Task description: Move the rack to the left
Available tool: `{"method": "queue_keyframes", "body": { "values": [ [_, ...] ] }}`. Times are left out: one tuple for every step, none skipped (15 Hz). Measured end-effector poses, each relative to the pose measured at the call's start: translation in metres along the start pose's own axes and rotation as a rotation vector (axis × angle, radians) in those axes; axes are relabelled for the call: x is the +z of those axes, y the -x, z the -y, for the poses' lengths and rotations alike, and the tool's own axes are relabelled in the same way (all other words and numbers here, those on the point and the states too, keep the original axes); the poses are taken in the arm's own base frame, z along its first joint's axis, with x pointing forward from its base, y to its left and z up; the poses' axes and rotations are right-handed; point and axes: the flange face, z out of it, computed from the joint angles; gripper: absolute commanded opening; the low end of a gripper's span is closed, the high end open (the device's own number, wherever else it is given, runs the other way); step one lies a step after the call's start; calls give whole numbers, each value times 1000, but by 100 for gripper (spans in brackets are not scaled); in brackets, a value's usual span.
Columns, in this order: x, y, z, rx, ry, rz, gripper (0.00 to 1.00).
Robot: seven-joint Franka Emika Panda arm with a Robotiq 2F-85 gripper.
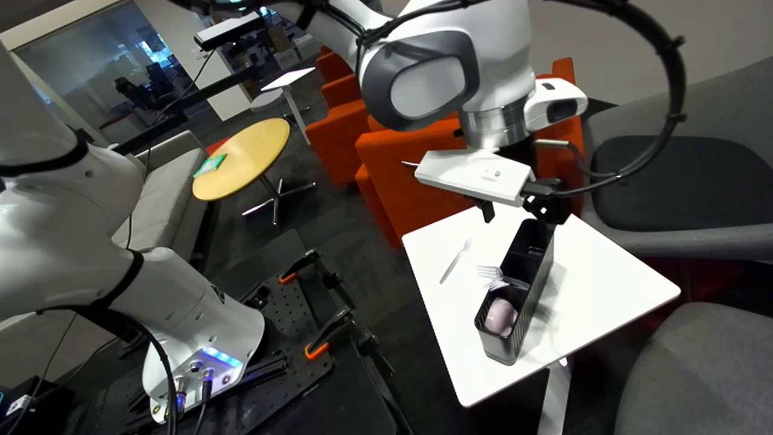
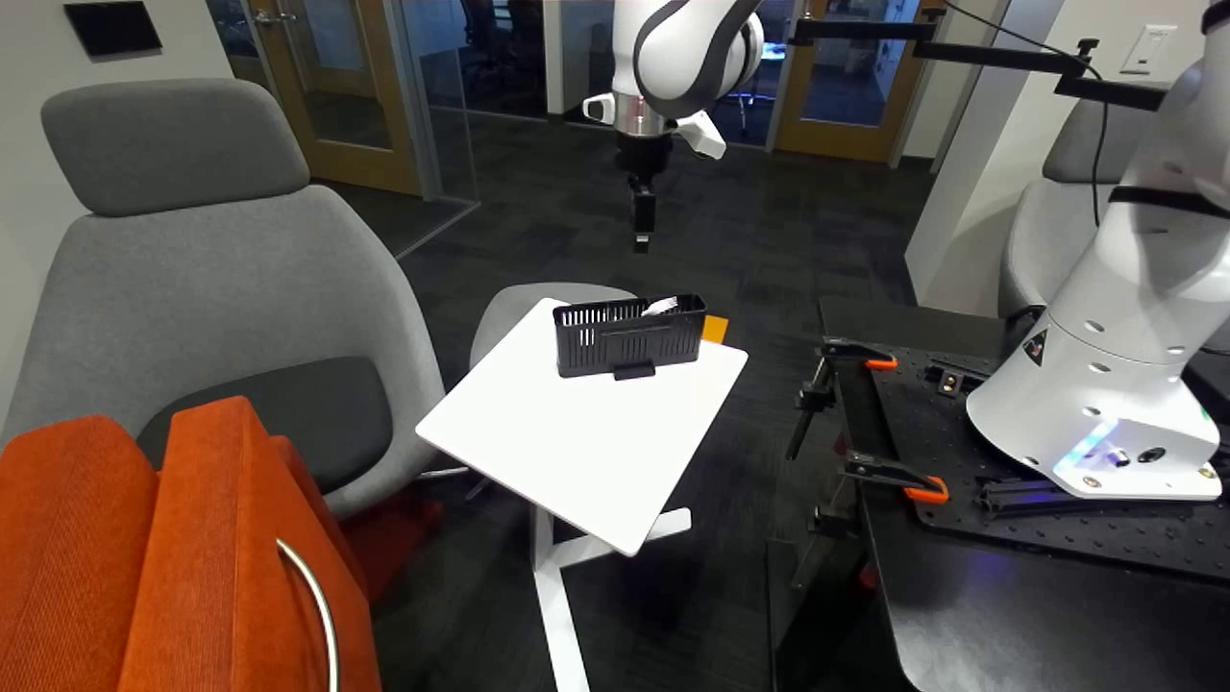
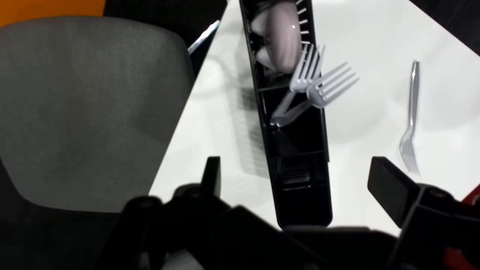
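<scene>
Black plastic with slotted sides: the rack (image 2: 663, 344) stands upright on the white tabletop (image 2: 596, 442), an oval mauve object (image 3: 284, 37) in one end compartment and two pale forks (image 3: 318, 96) leaning out over the rim. Gripper (image 3: 300, 180) found released — fingers (image 3: 390, 187) spread wide, nothing held — and hanging above the rack, apart from it; in the wrist view the rack's opposite end lies between the fingers. Move to the left judged not begun. Principal risk: a grasp at that end would leave the loaded end hanging, so a lift could tilt the rack and spill its contents. Cause: load placed off the grip. Forks are the likeliest loss, since their tines overhang the side and a small jolt may slide them free. An off-centre descent could set a fingertip on the rim and knock the narrow rack over. Low travel may also sweep the loose fork (image 3: 413, 116) lying beside it, should the path cross that side. Writing: none legible. Robot base (image 2: 1095, 423) carries a small triangular label (image 2: 1036, 346), its symbol too fine to make out. Pale sticker (image 1: 19, 405) at the edge of an exterior view, and green-edged item (image 1: 210, 165) on the round yellow table (image 1: 253, 148): unreadable. Rack shows no brand mark or lettering on any face open to view.
</scene>
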Motion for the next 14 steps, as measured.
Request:
{"method": "queue_keyframes", "body": {
  "values": [
    [0,1,-8,2,12,17,100],
    [0,2,-12,4,16,22,100],
    [-2,2,-14,4,19,23,100],
    [-2,1,-14,3,20,22,100],
    [-2,1,-13,2,20,22,100],
    [-1,0,-12,-7,19,23,100],
    [0,0,-12,-15,19,24,100],
    [3,0,-12,-19,21,22,100],
    [6,1,-14,-18,27,17,100],
    [12,2,-17,-14,33,13,100],
    [18,3,-18,-11,38,10,100],
    [25,4,-19,-10,41,7,100],
    [32,4,-20,-10,43,4,100],
    [40,4,-21,-10,45,3,100]
  ]
}}
